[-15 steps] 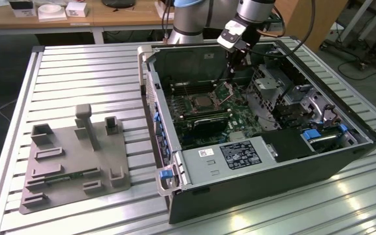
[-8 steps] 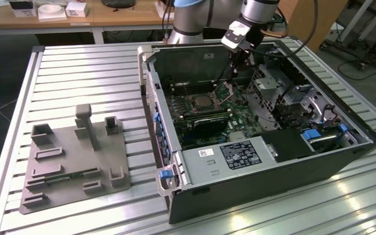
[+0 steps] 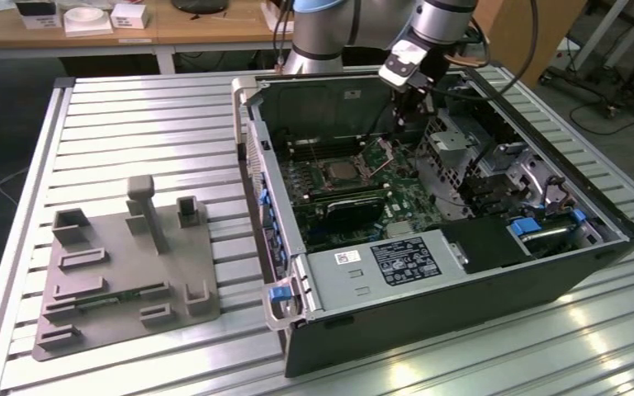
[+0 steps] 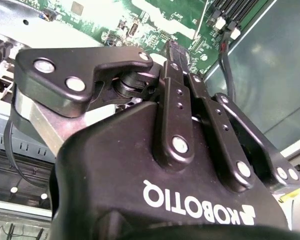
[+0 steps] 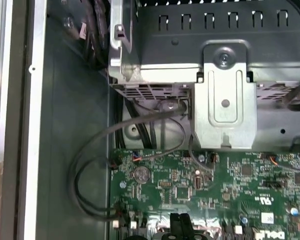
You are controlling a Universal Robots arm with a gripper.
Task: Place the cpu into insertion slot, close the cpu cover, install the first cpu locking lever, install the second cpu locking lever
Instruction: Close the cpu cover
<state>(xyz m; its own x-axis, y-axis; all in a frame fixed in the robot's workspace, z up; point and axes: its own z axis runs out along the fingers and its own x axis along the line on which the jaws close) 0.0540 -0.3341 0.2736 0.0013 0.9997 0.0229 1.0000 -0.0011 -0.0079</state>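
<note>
While one claw [image 3: 408,117] hovers, one cpu [image 3: 346,172] fills one insertion slot [image 3: 322,175]

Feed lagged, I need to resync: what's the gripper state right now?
Gripper: closed, fingertips together over the circuit board; nothing visibly held.

The table [image 3: 141,124] is pale silver, striped with long ribs. The fixture block [image 3: 119,272] is plain matt grey, the computer case [image 3: 438,322] black (with bright blue clips [image 3: 280,294] at its edge). The circuit board [image 5: 215,190] is vivid green, and the pincer [image 4: 176,52] is glossy black.
</note>
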